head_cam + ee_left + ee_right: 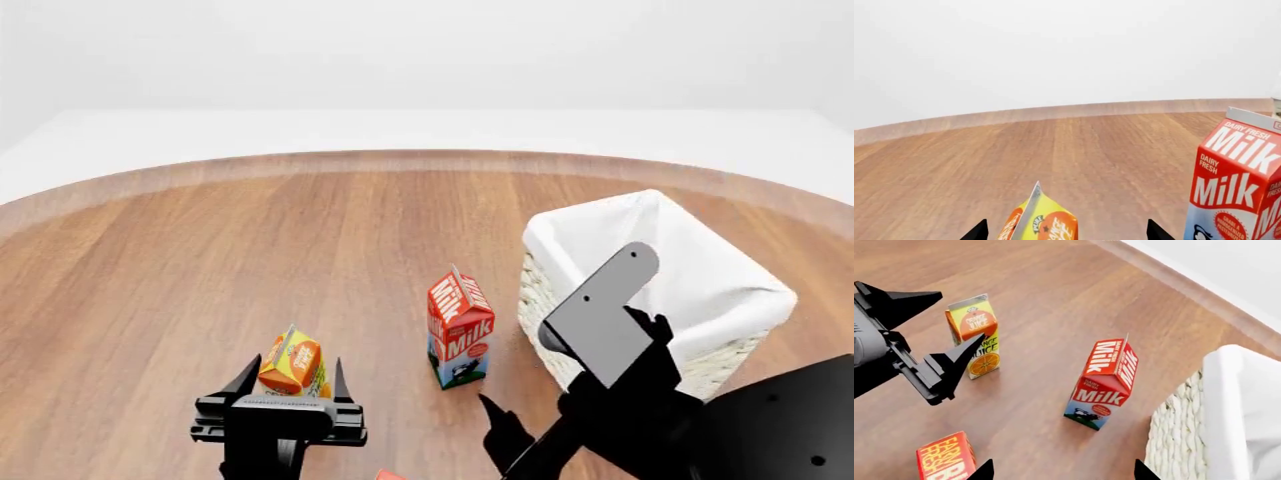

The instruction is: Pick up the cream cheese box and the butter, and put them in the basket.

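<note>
The butter [944, 462], a red box with yellow lettering, lies on the wood table close beside my right gripper [1064, 471]; only a red sliver of the butter [388, 475] shows in the head view. That gripper is open with bare table between its fingertips. The white wicker basket [694, 270] stands at the right, and its woven wall [1174, 440] is near the right gripper. My left gripper [291, 378] is open, its fingers either side of an orange juice carton [1041, 220]. The cream cheese box is out of view.
A red milk carton [461, 328] stands upright between the orange juice carton [291, 362] and the basket, and also shows as the milk carton [1237, 185] in the left wrist view. The round table's far edge [400, 160] curves behind.
</note>
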`<state>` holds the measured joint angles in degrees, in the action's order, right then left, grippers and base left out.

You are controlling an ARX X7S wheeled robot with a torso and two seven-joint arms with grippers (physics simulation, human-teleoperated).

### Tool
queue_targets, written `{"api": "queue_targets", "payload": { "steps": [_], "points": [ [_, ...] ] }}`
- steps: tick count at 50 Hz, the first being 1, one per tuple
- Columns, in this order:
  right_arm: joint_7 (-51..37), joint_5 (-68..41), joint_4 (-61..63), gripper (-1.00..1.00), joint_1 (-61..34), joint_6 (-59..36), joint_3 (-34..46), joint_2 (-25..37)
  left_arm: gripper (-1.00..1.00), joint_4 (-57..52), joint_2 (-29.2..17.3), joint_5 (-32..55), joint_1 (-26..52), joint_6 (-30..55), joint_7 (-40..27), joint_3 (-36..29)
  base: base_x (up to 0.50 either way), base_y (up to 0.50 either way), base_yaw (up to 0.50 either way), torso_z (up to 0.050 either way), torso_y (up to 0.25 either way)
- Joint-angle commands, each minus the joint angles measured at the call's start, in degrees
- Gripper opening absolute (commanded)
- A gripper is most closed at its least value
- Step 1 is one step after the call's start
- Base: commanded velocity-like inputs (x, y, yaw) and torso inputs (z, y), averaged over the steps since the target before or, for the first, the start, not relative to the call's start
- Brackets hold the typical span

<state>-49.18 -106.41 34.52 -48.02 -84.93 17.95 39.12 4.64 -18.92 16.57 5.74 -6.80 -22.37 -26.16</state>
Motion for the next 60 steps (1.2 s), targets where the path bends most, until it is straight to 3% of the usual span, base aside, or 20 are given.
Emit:
{"api": "queue_targets", "payload": {
  "steps": [1, 60],
  "points": [
    [4.0, 3.3, 1.0, 1.0, 1.0, -0.6, 0.7, -0.2, 1.0, 0.4, 0.0, 0.0, 0.2, -0.2, 0.0, -0.2, 0.0, 0.0, 0.0, 0.0, 0.0],
    [6.1, 9.0, 3.4, 1.0, -0.7, 1.4, 16.0, -7.6, 1.0, -0.4, -0.7, 0.6, 0.2, 0.1, -0.6, -0.6, 0.0, 0.0, 0.0, 0.0, 0.0]
  ]
}}
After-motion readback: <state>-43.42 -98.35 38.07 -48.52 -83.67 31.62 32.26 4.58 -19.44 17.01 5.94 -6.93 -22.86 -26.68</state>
